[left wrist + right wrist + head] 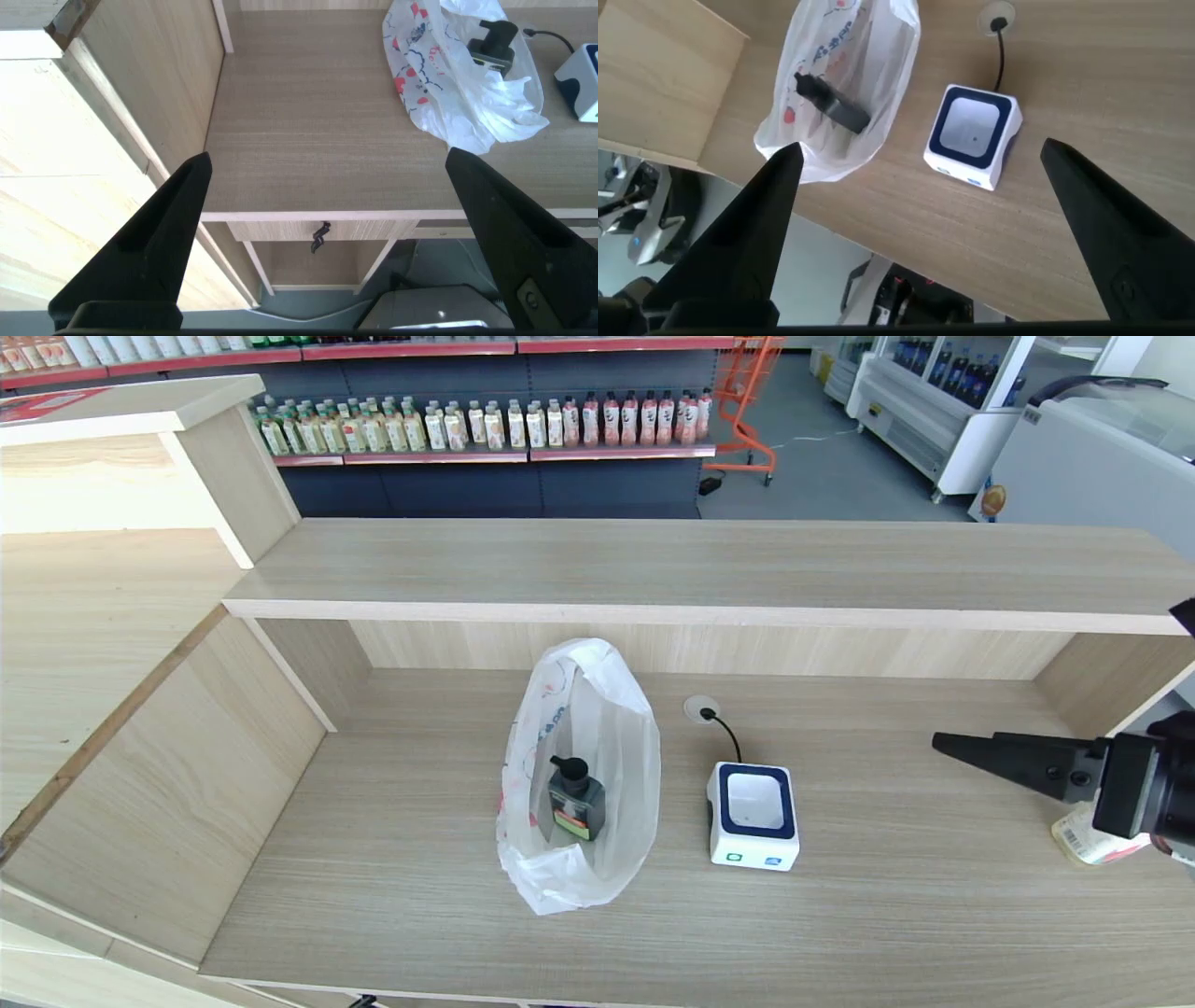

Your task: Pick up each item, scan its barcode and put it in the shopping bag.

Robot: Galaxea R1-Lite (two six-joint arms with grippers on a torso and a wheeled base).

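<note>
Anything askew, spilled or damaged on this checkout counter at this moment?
Nothing stands out. The dark pump bottle is inside the shopping bag, the scanner sits flat on the counter beside it, and a pale bottle, partly hidden, is near the right edge. No spill or damage shows.

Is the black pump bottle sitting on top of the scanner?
No, the black pump bottle is inside the white shopping bag, beside the barcode scanner and apart from it.
</note>
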